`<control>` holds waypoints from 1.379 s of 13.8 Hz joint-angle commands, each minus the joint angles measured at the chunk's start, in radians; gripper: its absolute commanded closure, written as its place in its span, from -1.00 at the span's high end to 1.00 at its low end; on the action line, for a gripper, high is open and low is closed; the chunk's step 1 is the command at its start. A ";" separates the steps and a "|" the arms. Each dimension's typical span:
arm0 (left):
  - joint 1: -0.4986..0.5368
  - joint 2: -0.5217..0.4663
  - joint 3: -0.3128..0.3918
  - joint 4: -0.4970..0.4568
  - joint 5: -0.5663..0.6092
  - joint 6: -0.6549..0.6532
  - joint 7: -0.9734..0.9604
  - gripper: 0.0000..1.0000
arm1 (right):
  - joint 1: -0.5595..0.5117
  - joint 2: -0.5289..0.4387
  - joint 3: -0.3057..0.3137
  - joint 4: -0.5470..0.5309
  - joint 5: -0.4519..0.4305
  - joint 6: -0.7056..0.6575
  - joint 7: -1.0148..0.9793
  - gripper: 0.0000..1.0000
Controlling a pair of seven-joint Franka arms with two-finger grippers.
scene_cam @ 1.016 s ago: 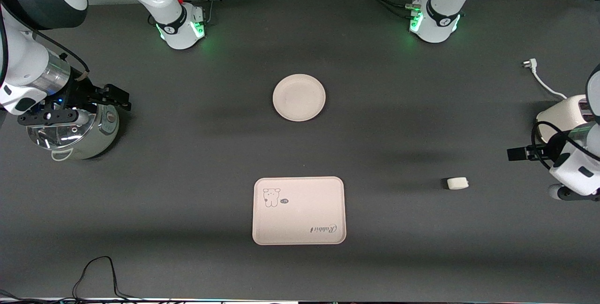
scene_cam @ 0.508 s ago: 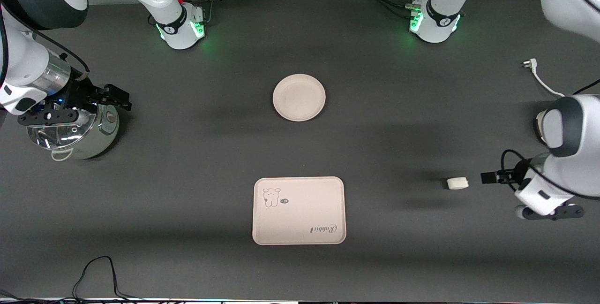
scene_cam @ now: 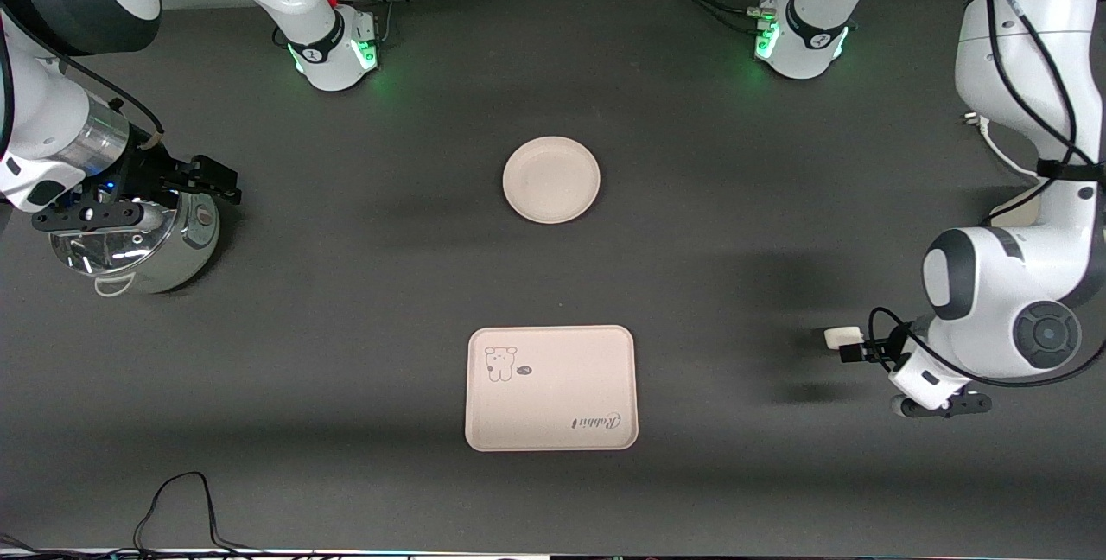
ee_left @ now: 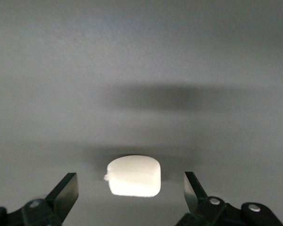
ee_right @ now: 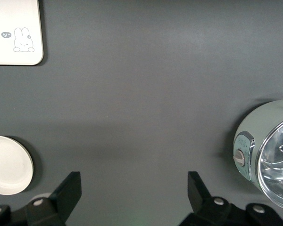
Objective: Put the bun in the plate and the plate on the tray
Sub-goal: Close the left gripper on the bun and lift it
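The bun (scene_cam: 842, 336) lies on the dark table toward the left arm's end, level with the tray (scene_cam: 551, 387). My left gripper (scene_cam: 853, 353) is low beside it and open. In the left wrist view the bun (ee_left: 134, 175) sits just ahead of the gap between the two fingertips (ee_left: 66, 192), touching neither. The round plate (scene_cam: 551, 180) is empty in the middle of the table, farther from the front camera than the tray. My right gripper (scene_cam: 220, 181) waits open and empty over a cooker; its wrist view shows the plate (ee_right: 7, 172) and a tray corner (ee_right: 14, 33).
A silver-and-green cooker (scene_cam: 138, 240) with a glass lid stands at the right arm's end, also in the right wrist view (ee_right: 269, 150). A white appliance (scene_cam: 1011, 210) with a cord is partly hidden by the left arm. A black cable (scene_cam: 181, 499) lies near the front edge.
The left arm has swung down and across toward the bun, bringing its open gripper right beside it. The right arm, the plate, the tray and the bun have not moved.
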 commanded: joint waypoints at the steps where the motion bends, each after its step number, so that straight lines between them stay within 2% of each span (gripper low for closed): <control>1: -0.019 -0.032 0.008 -0.126 -0.026 0.119 0.042 1.00 | -0.002 -0.019 0.000 -0.015 0.021 0.005 0.013 1.00; 3: -0.018 -0.032 0.008 -0.186 -0.028 0.197 0.079 1.00 | -0.002 -0.019 0.000 -0.015 0.021 0.004 0.013 1.00; 9: -0.007 -0.040 0.008 -0.224 -0.030 0.216 0.135 0.96 | 0.000 -0.019 0.000 -0.015 0.019 -0.001 0.013 1.00; 10: -0.007 -0.042 0.008 -0.229 -0.030 0.225 0.135 0.87 | 0.001 -0.019 0.000 -0.015 0.021 -0.001 0.013 1.00; 11: -0.005 -0.043 0.008 -0.237 -0.030 0.233 0.135 0.60 | 0.001 -0.019 0.000 -0.015 0.021 -0.001 0.015 1.00; 12: -0.005 -0.045 0.008 -0.238 -0.030 0.233 0.135 0.04 | 0.001 -0.019 0.000 -0.015 0.021 -0.001 0.015 1.00; 13: -0.007 -0.045 0.008 -0.238 -0.030 0.233 0.135 -0.39 | 0.001 -0.019 0.000 -0.015 0.021 -0.001 0.015 1.00; 14: -0.007 -0.046 0.008 -0.238 -0.030 0.232 0.135 -0.58 | 0.001 -0.019 0.000 -0.015 0.021 -0.001 0.015 1.00; 19: -0.015 -0.081 0.008 -0.211 -0.037 0.174 0.119 -0.55 | 0.001 -0.019 0.000 -0.015 0.021 -0.001 0.015 1.00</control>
